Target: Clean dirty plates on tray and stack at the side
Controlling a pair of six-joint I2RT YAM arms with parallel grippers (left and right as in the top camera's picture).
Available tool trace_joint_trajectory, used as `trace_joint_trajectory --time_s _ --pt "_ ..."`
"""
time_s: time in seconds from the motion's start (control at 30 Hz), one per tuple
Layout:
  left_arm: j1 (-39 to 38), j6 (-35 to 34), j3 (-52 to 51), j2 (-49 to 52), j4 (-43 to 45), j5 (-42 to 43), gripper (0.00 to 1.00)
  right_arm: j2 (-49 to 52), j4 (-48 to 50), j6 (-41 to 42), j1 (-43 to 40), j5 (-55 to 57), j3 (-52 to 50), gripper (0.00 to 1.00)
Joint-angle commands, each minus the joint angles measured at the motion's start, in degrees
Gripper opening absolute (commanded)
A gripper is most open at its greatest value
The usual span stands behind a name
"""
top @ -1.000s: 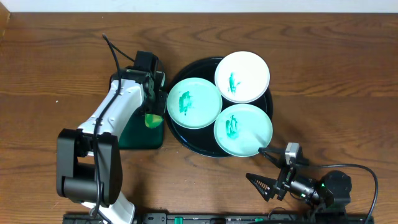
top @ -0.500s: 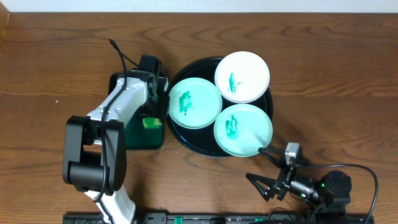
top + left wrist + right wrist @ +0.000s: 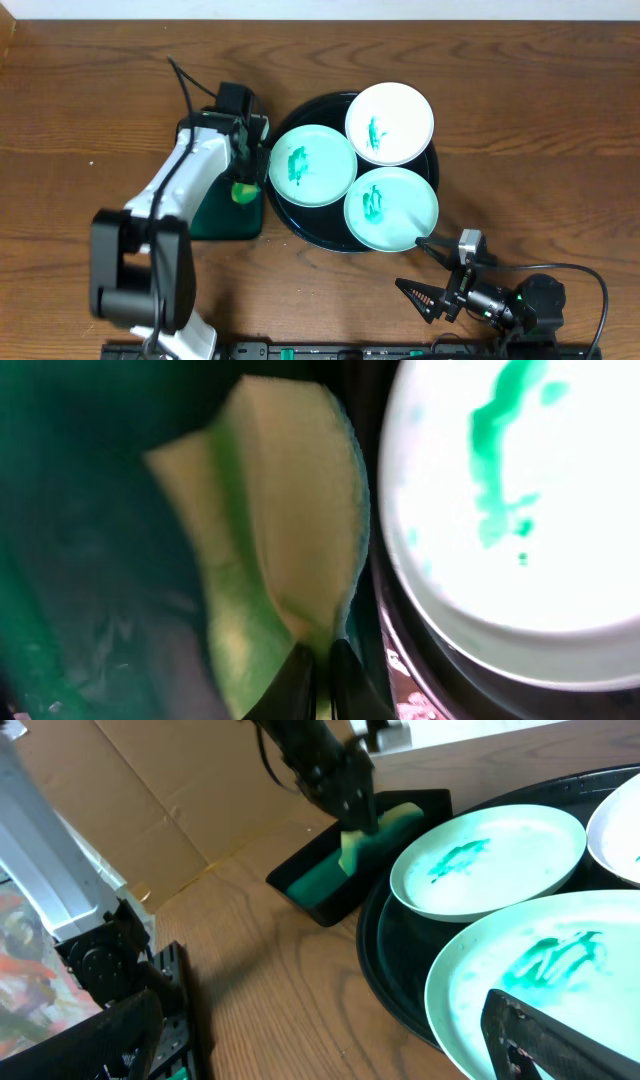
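The left gripper [image 3: 318,665] has its fingers [image 3: 293,682] clenched on the lower edge of a yellow-green sponge [image 3: 290,510]. The sponge hangs over the green tray [image 3: 212,222], just beside the rim of the black tray [image 3: 300,228]. Half a second ago the sponge sat in about the same place over the green tray. It is still beside the nearest teal plate [image 3: 312,165]. That plate, the white plate [image 3: 390,122] and the second teal plate [image 3: 392,208] all lie on the black tray with their green smears untouched. Nothing is stacked on the table [image 3: 530,110]. The right gripper [image 3: 420,297] rests well apart, holding nothing; it is open. No writing can be read.
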Motion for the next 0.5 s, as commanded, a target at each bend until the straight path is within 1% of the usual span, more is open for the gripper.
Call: trace_joint_trajectory --time_s 0.0,0.07,0.23,0.4,0.47 --pt "0.59 5.22 -0.02 -5.55 -0.44 2.82 0.07 0.13 -0.59 0.33 0.28 -0.7 0.46 0.99" --pt "1.25 6.88 -0.02 -6.6 -0.46 5.44 0.08 0.13 -0.59 0.33 0.28 -0.7 0.46 0.99" --pt "4.26 8.46 -0.04 -6.69 -0.42 11.17 0.07 0.13 -0.59 0.33 0.28 -0.7 0.46 0.99" --pt "7.96 9.01 -0.09 -6.69 -0.66 13.0 0.08 0.13 -0.59 0.33 0.28 -0.7 0.46 0.99" --pt "8.63 10.49 -0.09 -6.69 -1.29 15.58 0.07 0.13 -0.59 0.33 0.28 -0.7 0.46 0.99"
